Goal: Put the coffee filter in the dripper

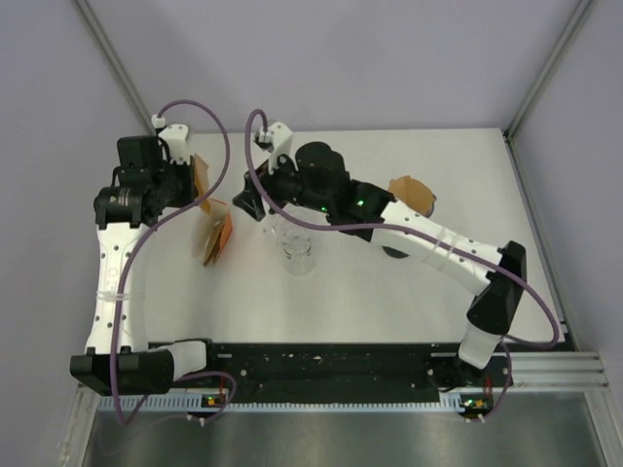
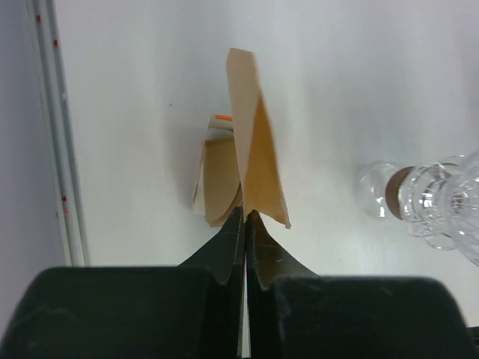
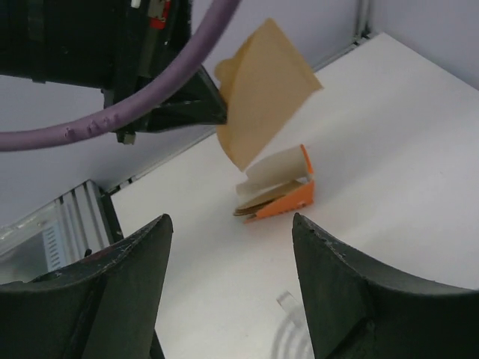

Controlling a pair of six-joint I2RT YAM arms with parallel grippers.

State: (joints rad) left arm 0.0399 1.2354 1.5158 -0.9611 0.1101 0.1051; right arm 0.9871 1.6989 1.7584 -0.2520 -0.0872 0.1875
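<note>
My left gripper [image 2: 245, 213] is shut on the edge of a brown paper coffee filter [image 2: 254, 164] and holds it in the air above the table; the top view shows them at the back left [image 1: 198, 182]. The glass dripper [image 1: 297, 251] stands upright mid-table, right of the filter, and shows at the right edge of the left wrist view [image 2: 441, 206]. My right gripper [image 3: 231, 221] is open and empty, above the dripper's far side [image 1: 250, 204], facing the held filter [image 3: 262, 90].
An orange holder with a stack of filters [image 1: 216, 238] lies on the table under the held filter, also in the right wrist view [image 3: 281, 198]. Another brown filter on a dark object [image 1: 411, 192] sits behind the right arm. An aluminium frame rail [image 2: 56, 149] runs along the left edge.
</note>
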